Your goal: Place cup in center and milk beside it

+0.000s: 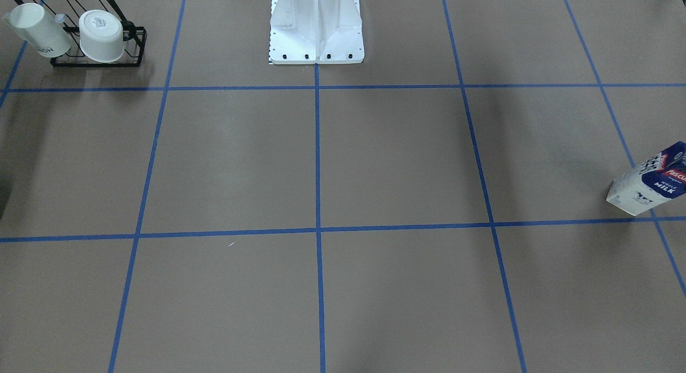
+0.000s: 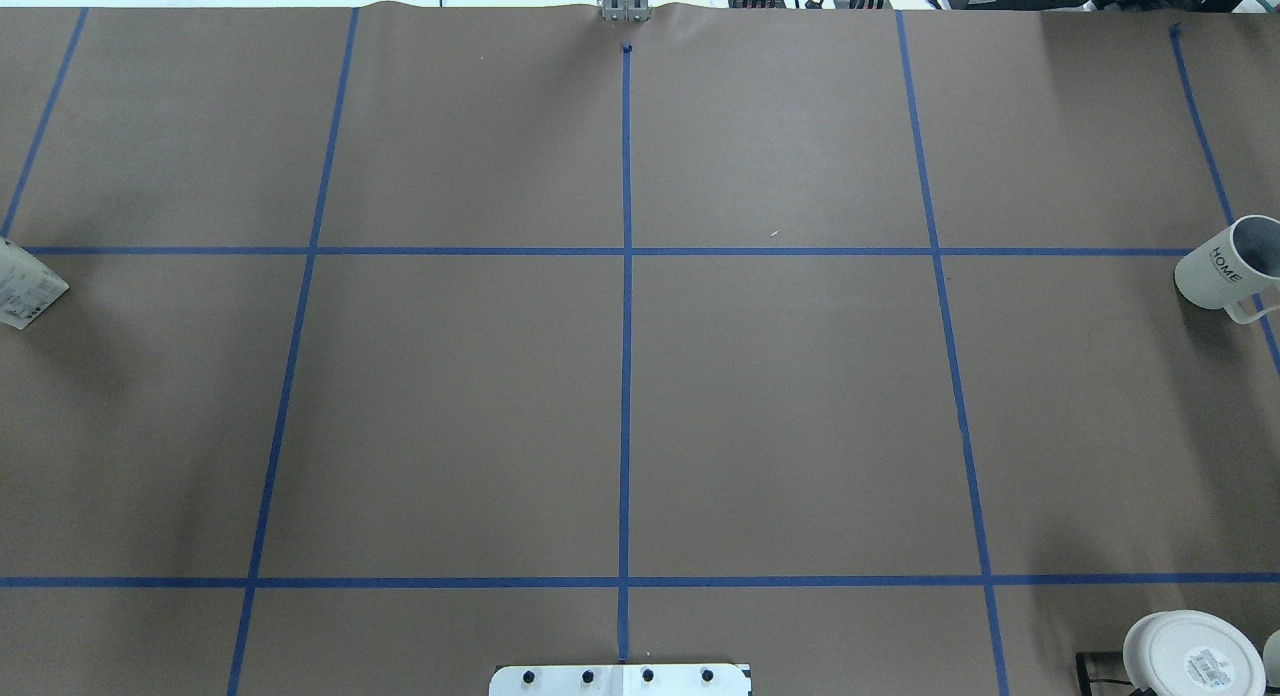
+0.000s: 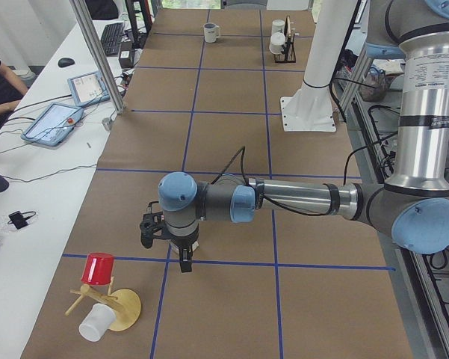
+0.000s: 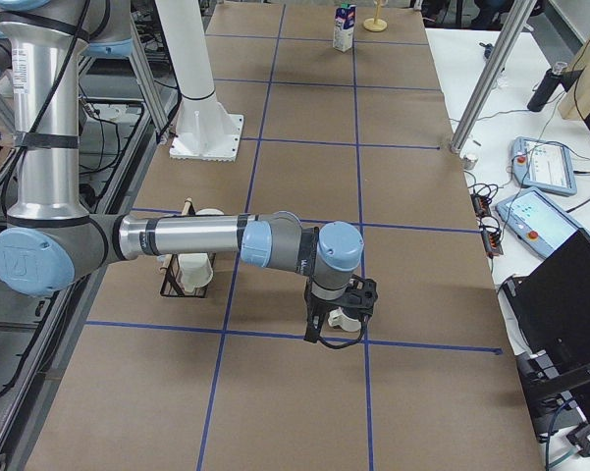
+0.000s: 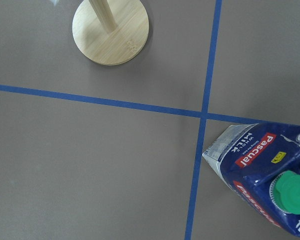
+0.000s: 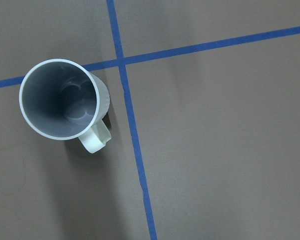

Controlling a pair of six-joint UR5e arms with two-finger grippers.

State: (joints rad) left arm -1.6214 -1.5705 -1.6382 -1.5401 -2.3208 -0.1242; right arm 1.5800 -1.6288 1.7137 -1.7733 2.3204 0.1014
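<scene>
The cup (image 6: 65, 100), a white mug with a loop handle and grey inside, stands upright by a blue tape crossing at the table's right end (image 2: 1225, 266). My right gripper (image 4: 339, 329) hangs right over it (image 4: 349, 318); it is open. The milk (image 5: 264, 175), a navy and white carton with a green cap, stands at the table's left end (image 1: 651, 180), (image 4: 345, 26). My left gripper (image 3: 185, 263) hangs above that area; it is open. No fingers show in either wrist view.
A black wire rack (image 1: 134, 46) with two white cups lying in it stands near the robot's right side (image 4: 167, 285). A wooden mug tree (image 5: 111, 32) with a red cup (image 3: 98, 268) and a white cup (image 3: 96, 323) is at the left end. The white robot base (image 1: 316, 30) is mid-table.
</scene>
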